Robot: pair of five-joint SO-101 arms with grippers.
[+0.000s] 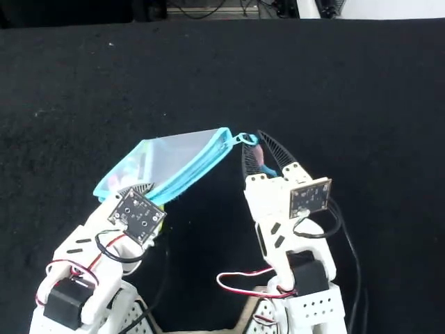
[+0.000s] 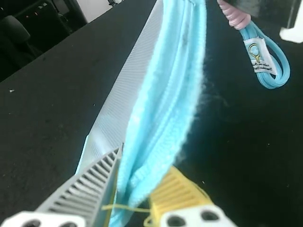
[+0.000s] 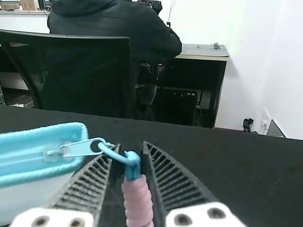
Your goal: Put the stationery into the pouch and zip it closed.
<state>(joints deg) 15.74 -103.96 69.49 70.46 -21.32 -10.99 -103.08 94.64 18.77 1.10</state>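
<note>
The light blue pouch (image 1: 177, 160) with a clear side lies slanted at mid table; something coloured shows through the clear side near its left end. My left gripper (image 1: 148, 189) is shut on that near-left end, and in the left wrist view the fuzzy blue zipper edge (image 2: 165, 104) runs between the fingers of my left gripper (image 2: 144, 164). The zipper slider (image 3: 75, 149) sits at the pouch's far right end. My right gripper (image 3: 130, 147) is shut on the pull strap (image 3: 136, 191), a blue cord with a pink bead; the right gripper (image 1: 252, 142) stands just right of the pouch's tip.
Black cloth covers the table (image 1: 334, 83), with open room behind and to the right of the pouch. The strap's blue loop (image 2: 267, 61) hangs off the right gripper. Beyond the table stand an office chair (image 3: 71, 71) and a desk (image 3: 203, 49).
</note>
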